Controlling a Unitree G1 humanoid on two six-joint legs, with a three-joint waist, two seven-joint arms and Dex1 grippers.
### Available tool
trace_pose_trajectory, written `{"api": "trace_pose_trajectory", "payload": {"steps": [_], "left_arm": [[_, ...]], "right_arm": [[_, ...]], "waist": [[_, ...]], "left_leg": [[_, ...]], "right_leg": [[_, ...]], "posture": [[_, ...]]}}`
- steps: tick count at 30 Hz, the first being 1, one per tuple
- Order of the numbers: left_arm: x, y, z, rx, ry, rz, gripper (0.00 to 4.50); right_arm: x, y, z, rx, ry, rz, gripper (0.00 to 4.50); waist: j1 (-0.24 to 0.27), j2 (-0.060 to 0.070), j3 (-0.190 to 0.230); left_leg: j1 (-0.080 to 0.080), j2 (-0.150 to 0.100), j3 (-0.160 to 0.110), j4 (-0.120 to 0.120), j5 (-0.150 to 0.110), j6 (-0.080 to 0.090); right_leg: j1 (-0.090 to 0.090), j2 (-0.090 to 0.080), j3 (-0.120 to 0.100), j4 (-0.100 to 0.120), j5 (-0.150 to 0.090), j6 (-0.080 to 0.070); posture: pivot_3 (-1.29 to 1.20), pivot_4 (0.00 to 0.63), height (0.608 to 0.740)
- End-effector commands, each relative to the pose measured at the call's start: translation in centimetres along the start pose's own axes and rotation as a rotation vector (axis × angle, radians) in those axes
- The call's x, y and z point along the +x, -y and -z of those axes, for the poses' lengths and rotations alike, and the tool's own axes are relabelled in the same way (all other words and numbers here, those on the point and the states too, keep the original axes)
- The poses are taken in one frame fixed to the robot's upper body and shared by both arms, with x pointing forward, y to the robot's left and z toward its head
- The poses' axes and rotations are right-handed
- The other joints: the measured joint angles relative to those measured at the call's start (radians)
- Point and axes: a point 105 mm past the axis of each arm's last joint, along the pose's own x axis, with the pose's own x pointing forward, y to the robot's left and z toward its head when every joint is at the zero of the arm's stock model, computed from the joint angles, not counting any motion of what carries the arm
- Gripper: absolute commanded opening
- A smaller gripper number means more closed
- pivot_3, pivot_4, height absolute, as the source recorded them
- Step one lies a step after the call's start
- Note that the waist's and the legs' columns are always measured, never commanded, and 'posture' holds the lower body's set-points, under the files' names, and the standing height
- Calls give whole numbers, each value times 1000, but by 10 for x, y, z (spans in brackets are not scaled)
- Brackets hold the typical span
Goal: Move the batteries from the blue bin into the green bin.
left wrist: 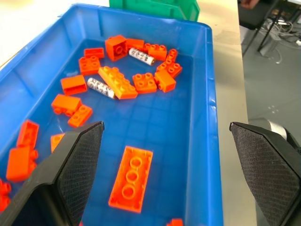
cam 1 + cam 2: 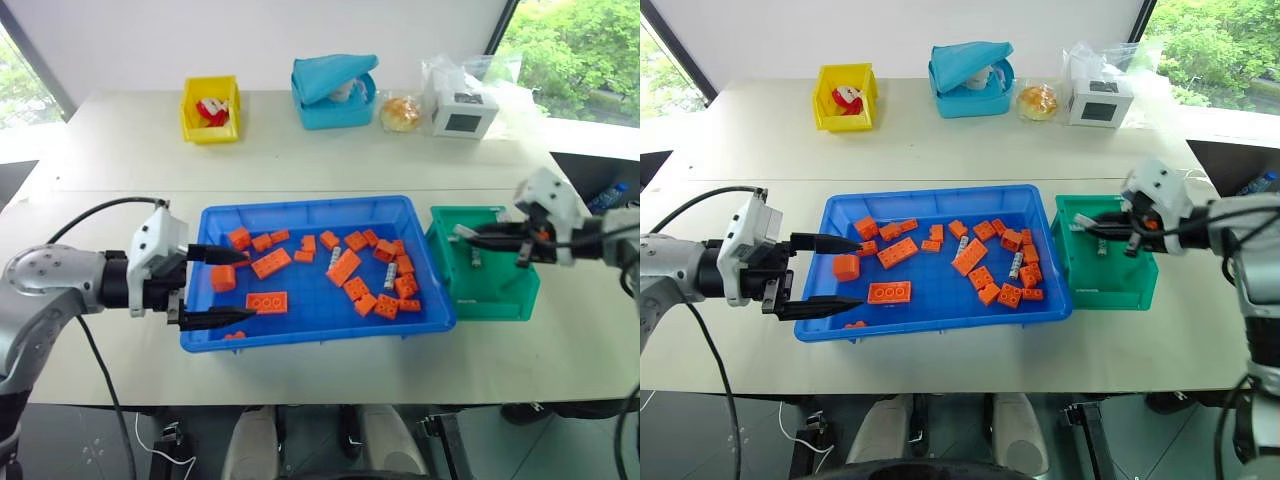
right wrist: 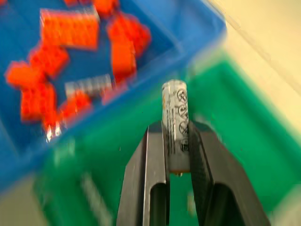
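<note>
The blue bin (image 2: 300, 206) sits mid-table, strewn with orange bricks (image 2: 343, 267). Among them lie two silver-grey batteries (image 2: 334, 257) (image 2: 390, 277), seen too in the left wrist view (image 1: 101, 88) (image 1: 141, 56). The green bin (image 2: 500, 295) stands against the blue bin's right end. Above the green bin hovers my right gripper (image 3: 176, 129), shut on a battery (image 3: 174, 113) that sticks out past the fingertips. A pale, battery-like piece (image 2: 475, 258) lies inside the green bin. At the blue bin's left end my left gripper (image 2: 250, 285) is open, with its fingers reaching over the rim.
Along the table's far side stand a yellow bin (image 2: 210, 108), a teal bin (image 2: 333, 100) with a raised lid, a bagged bun (image 2: 400, 113) and a white box (image 2: 463, 110). Bare tabletop lies between that row and the two bins.
</note>
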Motion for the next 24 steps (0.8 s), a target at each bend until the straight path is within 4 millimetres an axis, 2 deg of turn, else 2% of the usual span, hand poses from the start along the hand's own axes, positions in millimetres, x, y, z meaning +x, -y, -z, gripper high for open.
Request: {"api": "trace_pose_trajectory", "payload": {"steps": [1,4,7,10,13,15,17,21,24], "left_arm": [[2,-3,-6,35,10,13,4500],[3,-4,-7,40,11,22,4500],[4,-5,-8,44,11,25,4500],[5,-4,-9,46,10,27,4500],[5,-4,-9,49,10,26,4500],[5,-4,-10,51,12,21,4500],[5,-4,-11,53,13,16,4500],[5,-4,-13,57,13,8,4500],[4,-3,-14,59,13,-5,4500]], "right_arm": [[-12,4,-7,-12,32,68,566],[-8,6,-8,-29,33,84,2043],[-1,7,-23,-85,62,80,3542],[15,-4,-59,-152,147,-7,3542],[31,-20,-83,-212,202,-95,3542],[51,-45,-99,-304,229,-213,3542],[69,-61,-105,-385,228,-292,3542],[102,-74,-98,-591,161,-368,3542],[125,-77,-102,-557,139,-410,3542]], "waist": [[-2,0,0],[2,0,0],[2,0,0],[-1,0,0],[2,0,0],[4,0,0],[4,0,0],[11,0,0],[7,-1,1]], "left_leg": [[0,0,0,0,0,0],[0,0,0,0,0,0],[0,0,0,0,0,0],[-1,0,1,0,0,0],[-1,0,0,0,0,0],[-1,0,0,0,0,0],[-2,0,0,0,0,0],[-3,0,0,1,0,0],[-3,-1,1,2,0,0]], "right_leg": [[0,0,0,0,0,0],[0,0,1,0,0,0],[0,0,1,0,0,0],[-1,0,1,0,0,0],[-1,1,2,1,0,-1],[-1,1,1,0,0,-1],[-1,1,1,0,0,-1],[-1,-1,1,0,0,0],[-1,-1,1,0,0,0]], "posture": [[0,150,736],[0,150,736],[0,150,736],[0,150,736],[0,150,736],[0,150,736],[0,150,736],[0,150,736],[0,150,736]]}}
